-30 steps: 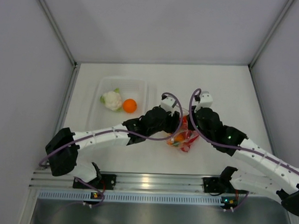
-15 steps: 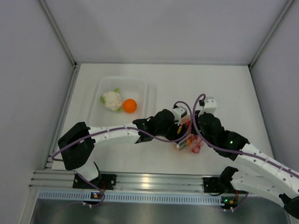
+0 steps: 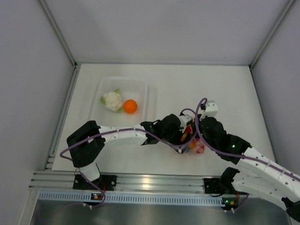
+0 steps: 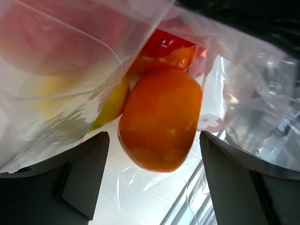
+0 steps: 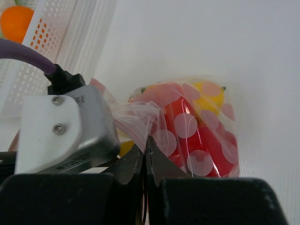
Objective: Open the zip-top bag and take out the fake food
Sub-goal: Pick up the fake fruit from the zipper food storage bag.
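One bag [image 5: 197, 126], centre, holds perhaps four fruits [image 4: 161, 117]. The right gripper [image 5: 146, 150] pinches its film; the left gripper [image 4: 154, 161] gapes, gripping nothing. Upper-left tray [image 3: 146, 92]: one cauliflower [image 3: 111, 100], one orange [image 3: 130, 106].

Light: bright, even, from overhead | Shadows: faint, soft-edged | Glare: white streak on the metal rail [image 3: 146, 182], glints on the zip-top bag [image 4: 243, 108] | Focus: left wrist close-up soft, overhead view sharp
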Robot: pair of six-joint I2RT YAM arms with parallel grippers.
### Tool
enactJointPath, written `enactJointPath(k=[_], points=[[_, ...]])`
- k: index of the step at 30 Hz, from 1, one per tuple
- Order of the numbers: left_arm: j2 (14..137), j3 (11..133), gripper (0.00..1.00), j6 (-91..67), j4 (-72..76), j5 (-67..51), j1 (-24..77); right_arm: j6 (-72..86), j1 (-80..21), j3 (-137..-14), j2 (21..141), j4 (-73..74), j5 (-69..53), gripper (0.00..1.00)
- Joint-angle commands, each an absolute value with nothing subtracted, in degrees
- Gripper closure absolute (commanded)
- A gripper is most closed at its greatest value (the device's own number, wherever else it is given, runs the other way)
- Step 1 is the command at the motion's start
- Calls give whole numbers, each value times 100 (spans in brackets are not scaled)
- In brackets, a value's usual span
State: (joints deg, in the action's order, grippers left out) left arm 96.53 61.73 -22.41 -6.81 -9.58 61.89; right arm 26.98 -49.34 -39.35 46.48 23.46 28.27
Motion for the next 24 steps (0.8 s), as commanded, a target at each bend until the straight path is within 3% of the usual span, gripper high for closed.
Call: enactJointPath(k=[1, 9, 12, 13, 15, 16, 21, 24], points=[[9887, 6293, 16, -2408, -590, -818, 6275, 2610, -4869, -3946, 4474, 1960, 2778, 100], [10186, 6222, 13, -2391, 457, -607, 6521, 2610, -4860, -3797, 4421, 1890, 2461, 100], [10292, 6302, 26, -2426, 457, -493, 6548, 2619, -4860, -3744, 4360, 1898, 2452, 100], [10309, 6302, 43, -2434, 448, -483, 6548, 2628, -4869, -3735, 4342, 1890, 2461, 100], [10292, 6302, 61, -2461, 448, -449, 6548, 2619, -4860, -3727, 4272, 1916, 2496, 100], [10275, 6302, 77, -2470, 448, -440, 6548, 2593, -4852, -3718, 4254, 1916, 2505, 100], [9809, 6021, 100, -2461, 501, -378, 6583, 2496, -4852, -3753, 4219, 1977, 2680, 100], [9432, 5722, 100, -2391, 676, -203, 6662, 2400, -4852, -3840, 4236, 2039, 2794, 100]])
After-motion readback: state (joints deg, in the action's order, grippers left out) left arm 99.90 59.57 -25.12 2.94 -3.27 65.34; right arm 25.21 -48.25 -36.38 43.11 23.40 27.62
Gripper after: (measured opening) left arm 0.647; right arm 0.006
